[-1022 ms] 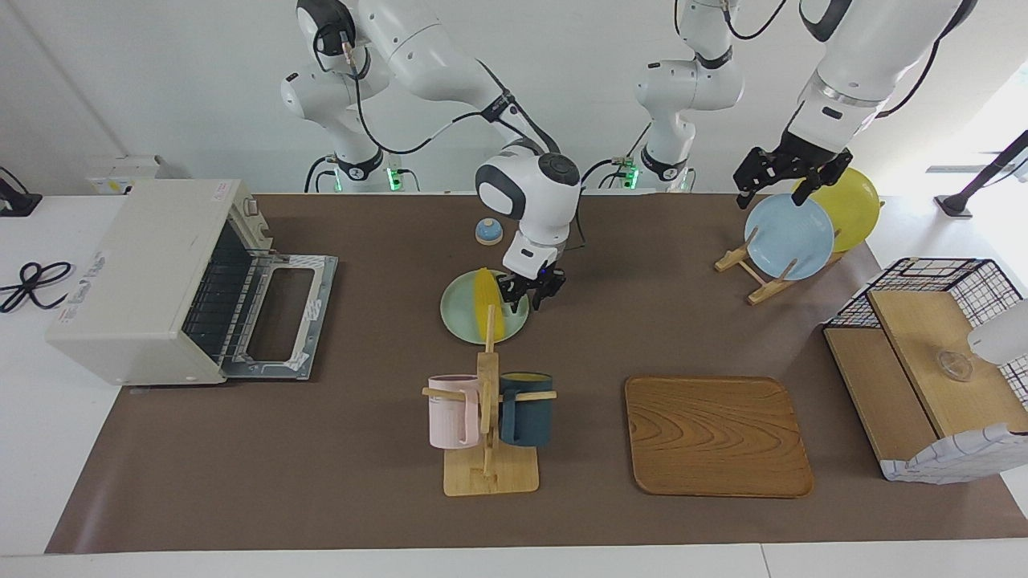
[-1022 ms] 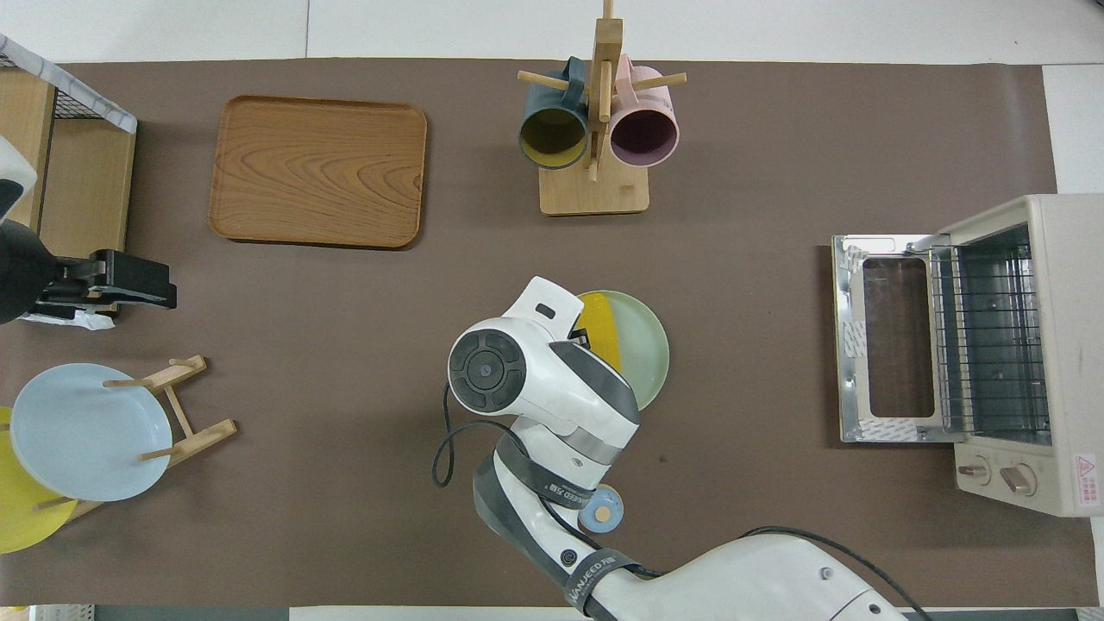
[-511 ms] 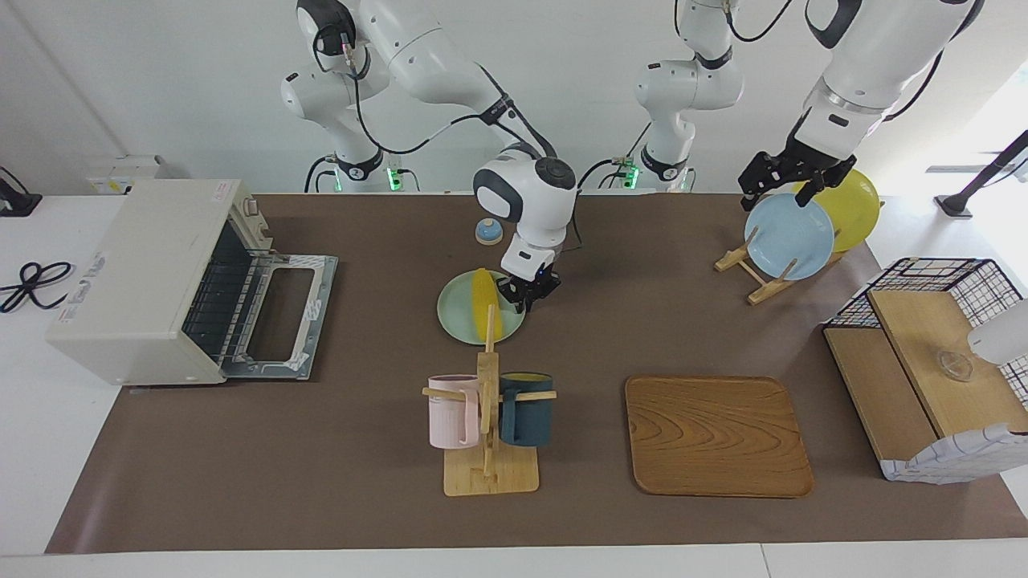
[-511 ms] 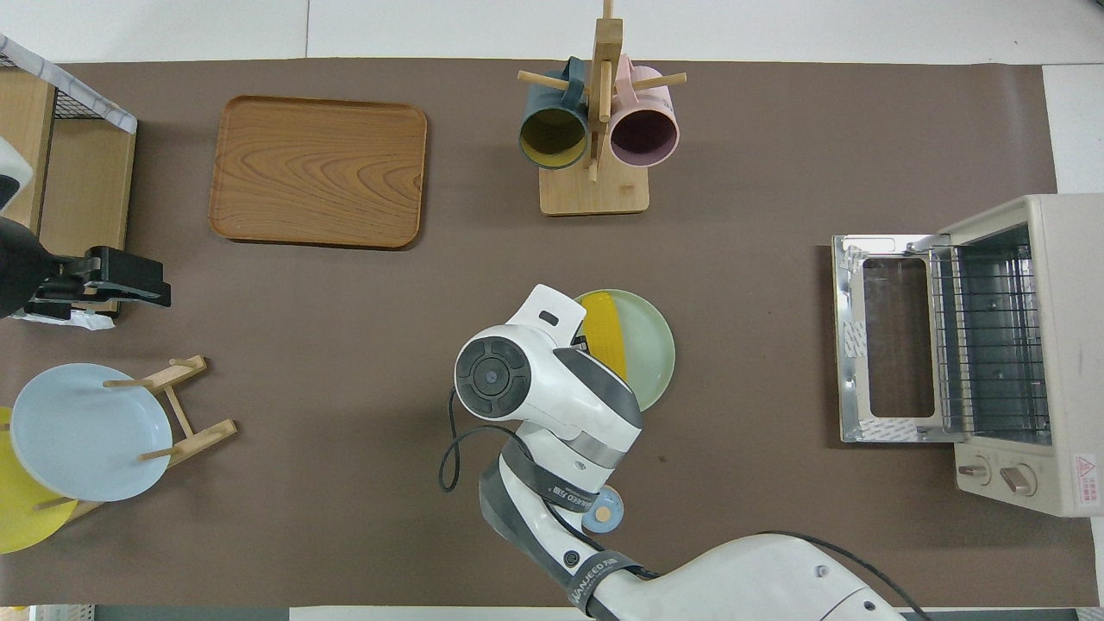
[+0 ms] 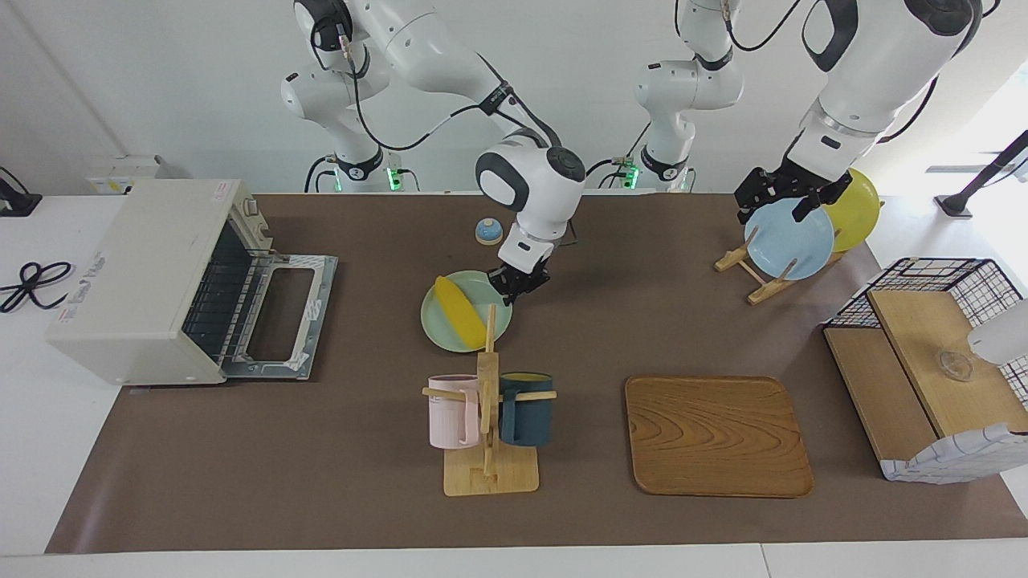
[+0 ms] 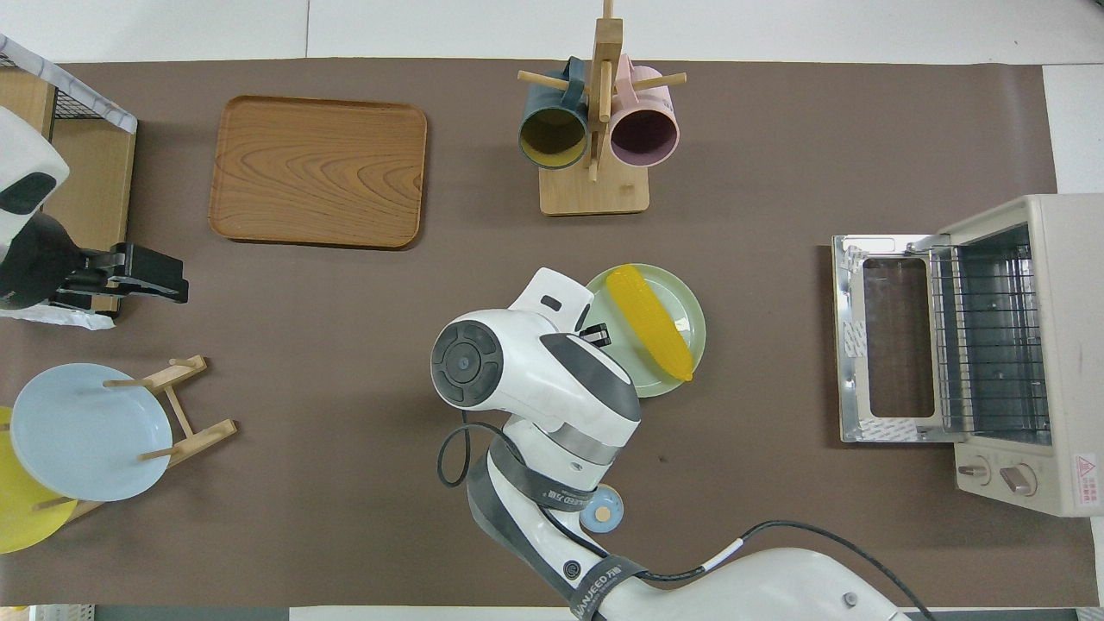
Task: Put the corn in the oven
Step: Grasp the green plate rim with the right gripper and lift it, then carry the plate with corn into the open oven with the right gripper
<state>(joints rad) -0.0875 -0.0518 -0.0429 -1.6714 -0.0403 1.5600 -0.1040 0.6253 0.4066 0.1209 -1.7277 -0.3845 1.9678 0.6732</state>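
The bright yellow tapered corn cob (image 5: 455, 312) lies on the mint-green plate (image 5: 443, 335), just beside the right hand (image 5: 514, 283), whose fingertips are closed on the plate's rim. It looks light, stiff, bumpy and prone to roll, so take it across its thick middle. The left hand (image 5: 783, 190) waits, fingers apart, off to the side of the pale blue plate (image 5: 791, 241).

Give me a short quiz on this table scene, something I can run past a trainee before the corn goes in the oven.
1. True or false: the corn is already inside the oven.
2. What does the corn lie on? A) wooden tray B) mint plate C) mug rack
3. Fill in: the hand at that plate's rim, shut, belongs to the ____ arm.

Key:
1. False. The corn is out on the table and the oven's door is open.
2. B
3. Right: it is the right hand.
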